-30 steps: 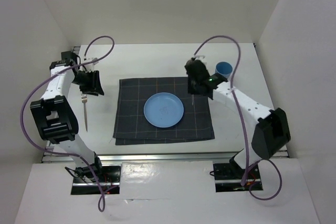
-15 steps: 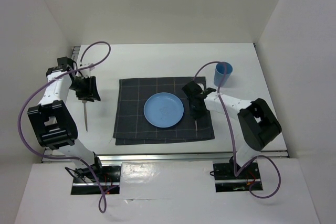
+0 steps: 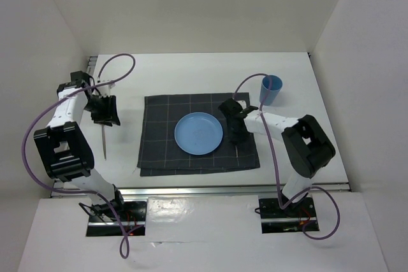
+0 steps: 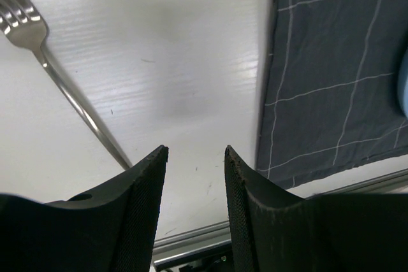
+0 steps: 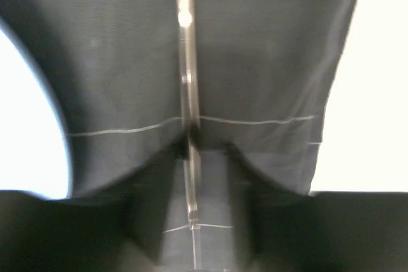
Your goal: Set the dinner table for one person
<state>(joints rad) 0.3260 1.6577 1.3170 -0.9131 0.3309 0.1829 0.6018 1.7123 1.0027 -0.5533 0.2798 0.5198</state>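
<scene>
Right gripper (image 3: 238, 133), jaws parted, straddles a metal utensil (image 5: 185, 62) on the mat (image 3: 162, 138) right of the blue plate (image 3: 199, 133). Left gripper (image 4: 196, 151) gapes empty beside the fork (image 4: 38, 49).

1. I see the mat (image 3: 159, 141) lying in the middle of the dinner table (image 3: 191, 74).
2. The plate (image 3: 199, 134) sits on the mat, about at its centre.
3. A slim utensil (image 5: 186, 87) lies on the mat, between the plate and the mat's right edge.
4. The fork (image 3: 104, 143) lies on the bare table left of the mat, apart from it.
5. The cup (image 3: 271, 89) stands on the table just beyond the mat's far right corner.
</scene>
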